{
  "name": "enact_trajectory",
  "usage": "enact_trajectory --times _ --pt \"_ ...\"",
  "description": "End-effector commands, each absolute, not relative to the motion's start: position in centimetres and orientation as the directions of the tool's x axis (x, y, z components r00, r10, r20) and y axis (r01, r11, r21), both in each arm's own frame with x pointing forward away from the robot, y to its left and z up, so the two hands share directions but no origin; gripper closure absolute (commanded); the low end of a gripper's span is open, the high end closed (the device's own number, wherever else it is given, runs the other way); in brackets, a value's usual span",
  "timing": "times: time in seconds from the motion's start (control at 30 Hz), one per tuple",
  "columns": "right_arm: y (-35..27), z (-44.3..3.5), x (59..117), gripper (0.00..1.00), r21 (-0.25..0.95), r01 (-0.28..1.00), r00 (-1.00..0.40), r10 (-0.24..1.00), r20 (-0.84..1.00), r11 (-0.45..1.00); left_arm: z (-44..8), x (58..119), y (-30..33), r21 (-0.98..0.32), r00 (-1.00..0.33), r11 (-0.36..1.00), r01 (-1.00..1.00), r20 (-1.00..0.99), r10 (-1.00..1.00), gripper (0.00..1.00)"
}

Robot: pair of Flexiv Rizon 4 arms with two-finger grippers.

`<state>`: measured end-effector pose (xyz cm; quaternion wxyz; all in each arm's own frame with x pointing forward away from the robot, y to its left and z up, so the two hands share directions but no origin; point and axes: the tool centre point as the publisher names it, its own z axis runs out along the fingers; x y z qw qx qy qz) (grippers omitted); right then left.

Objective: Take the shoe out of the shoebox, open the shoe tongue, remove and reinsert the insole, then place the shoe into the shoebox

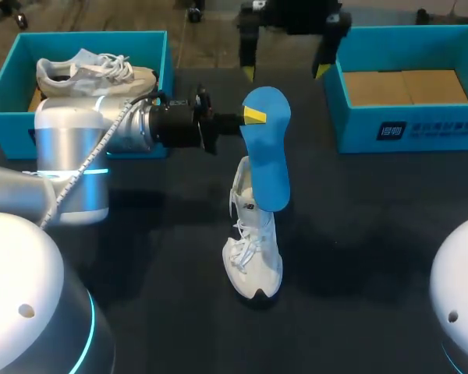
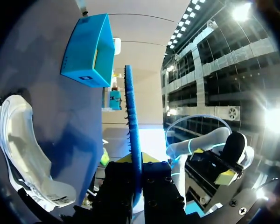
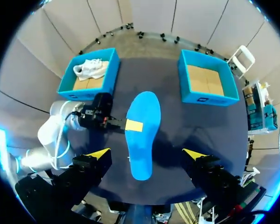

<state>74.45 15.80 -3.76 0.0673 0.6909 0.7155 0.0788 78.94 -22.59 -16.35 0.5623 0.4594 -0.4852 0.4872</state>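
A blue insole [image 1: 267,148] is held flat over the table's middle, my left gripper [image 1: 255,116] shut on its left edge. In the left wrist view the insole [image 2: 132,135] runs edge-on out from between the fingers of the left gripper [image 2: 136,161]. Below it a white shoe [image 1: 254,253] stands on the dark table, toe toward the front; the same shoe [image 2: 23,154] shows beside the gripper. My right gripper [image 1: 285,72] hovers open behind the insole, and from its own view the right gripper [image 3: 145,154] looks down on the insole [image 3: 142,133].
A blue shoebox [image 1: 8,86] at the back left holds a second pale shoe [image 1: 93,74]. Another blue shoebox [image 1: 359,128] at the back right shows only its cardboard floor. My left arm's silver body [image 1: 70,148] lies across the left of the table.
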Motion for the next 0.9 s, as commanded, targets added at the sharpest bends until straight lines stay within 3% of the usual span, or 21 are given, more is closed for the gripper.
enact_trajectory --times 0.03,0.9 --pt "17.0 -4.4 75.2 0.00 0.175 0.984 0.010 0.988 -0.152 0.017 -16.4 78.9 -22.6 0.044 0.054 0.102 -0.994 0.993 0.103 1.00" --pt "17.3 -9.1 75.1 0.00 0.140 0.990 -0.020 1.000 0.004 0.019 -16.4 78.9 -22.6 0.044 0.054 0.102 -0.994 0.993 0.103 1.00"
